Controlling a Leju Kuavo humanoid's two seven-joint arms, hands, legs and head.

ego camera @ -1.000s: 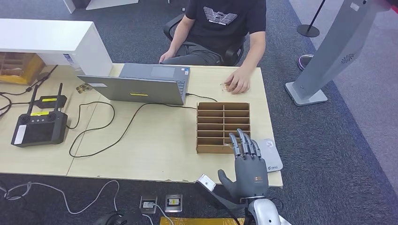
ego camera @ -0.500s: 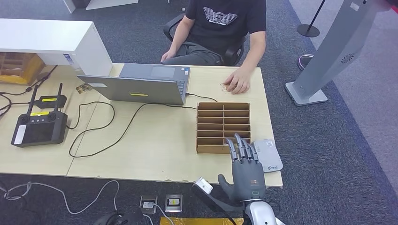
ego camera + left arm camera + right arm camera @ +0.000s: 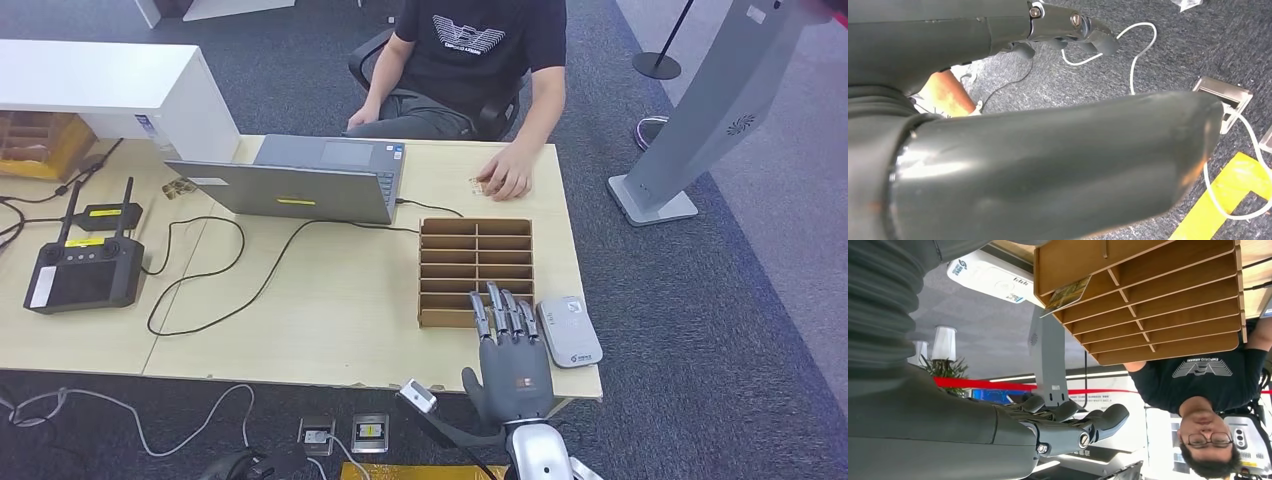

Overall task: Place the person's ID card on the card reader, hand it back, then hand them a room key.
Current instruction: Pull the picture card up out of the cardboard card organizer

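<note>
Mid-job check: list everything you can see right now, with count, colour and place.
Flat card reader: one, white-grey, table's near right corner.
Slotted wooden card rack: one, brown, left of the reader; one card in a near slot.
Open laptop: one, grey, far middle of the wooden table.
Remote controller: one, black, table's left.
White box: one, far left.
Kiosk stand: one, grey, on the floor at right.
Person: one, black shirt, seated opposite, a hand resting on the table.
Right hand: grey, fingers apart, over the rack's near edge.
Left hand: dark, above the carpet.
</note>
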